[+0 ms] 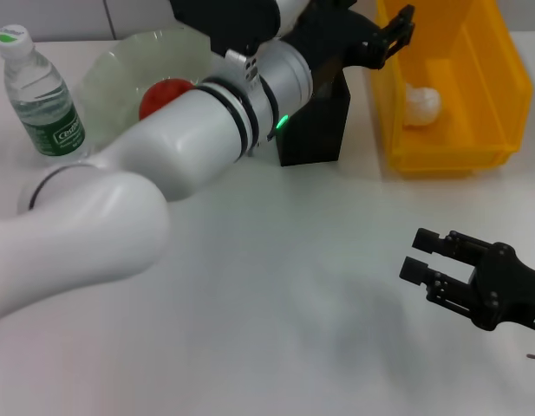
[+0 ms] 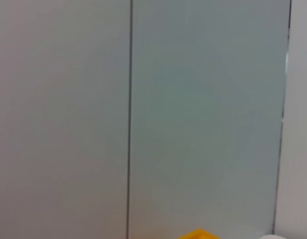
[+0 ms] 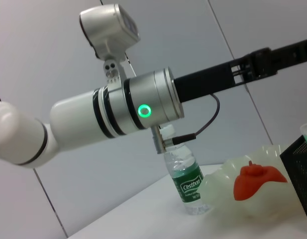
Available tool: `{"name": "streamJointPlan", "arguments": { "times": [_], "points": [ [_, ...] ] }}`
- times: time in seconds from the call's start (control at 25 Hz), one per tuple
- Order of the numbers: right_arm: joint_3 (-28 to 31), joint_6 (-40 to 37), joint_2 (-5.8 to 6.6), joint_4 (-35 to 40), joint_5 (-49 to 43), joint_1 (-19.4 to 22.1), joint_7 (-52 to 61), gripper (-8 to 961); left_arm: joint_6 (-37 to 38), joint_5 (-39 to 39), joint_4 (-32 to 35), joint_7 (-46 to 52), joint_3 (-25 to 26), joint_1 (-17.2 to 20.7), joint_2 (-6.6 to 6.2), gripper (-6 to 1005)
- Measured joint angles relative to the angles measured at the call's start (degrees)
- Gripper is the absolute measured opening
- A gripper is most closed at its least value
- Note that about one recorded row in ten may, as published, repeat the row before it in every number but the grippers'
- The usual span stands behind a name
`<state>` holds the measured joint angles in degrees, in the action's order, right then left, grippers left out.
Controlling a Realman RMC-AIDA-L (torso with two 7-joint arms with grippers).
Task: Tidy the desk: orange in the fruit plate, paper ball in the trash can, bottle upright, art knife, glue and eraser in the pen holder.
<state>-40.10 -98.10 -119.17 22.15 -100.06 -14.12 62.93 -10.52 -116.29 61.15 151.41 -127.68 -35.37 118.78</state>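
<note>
- The bottle [image 1: 37,95] is seen upright at the far left of the desk [image 1: 276,295].
- The orange [image 1: 163,97] is held in the fruit plate [image 1: 120,65], just beside the bottle.
- The left gripper [image 1: 397,35] is stretched above the pen holder [image 1: 315,121] toward the trash can [image 1: 449,87]; its fingers are apart.
- The paper ball [image 1: 420,104] is found inside the trash can.
- The right gripper [image 1: 419,253] is kept low over the desk at the near right, fingers apart and empty.

White desk [image 1: 276,295], upright bottle [image 1: 40,95], fruit plate [image 1: 120,65], pen holder [image 1: 315,121], trash can [image 1: 449,87]
</note>
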Motion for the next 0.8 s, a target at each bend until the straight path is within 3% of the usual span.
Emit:
{"name": "streamJointPlan", "arguments": {
  "times": [0.16,0.36,0.48,0.8],
  "points": [
    [0.2,-0.1,0.08,0.0,0.1,0.1,0.0,574,4.0,0.0,3.4,-0.2,3.0,1.0,-0.26,708],
    [0.3,-0.1,0.08,0.1,0.1,0.1,0.0,574,6.4,0.0,8.6,-0.4,6.3,3.8,-0.40,802],
    [0.3,-0.1,0.11,0.2,0.1,0.1,0.0,574,8.3,0.0,10.5,-1.7,7.9,4.4,-0.43,802],
    [0.3,-0.1,0.17,0.4,-0.1,-0.2,0.0,574,23.5,0.6,11.8,-5.1,16.5,2.5,-0.20,803]
  ]
}}
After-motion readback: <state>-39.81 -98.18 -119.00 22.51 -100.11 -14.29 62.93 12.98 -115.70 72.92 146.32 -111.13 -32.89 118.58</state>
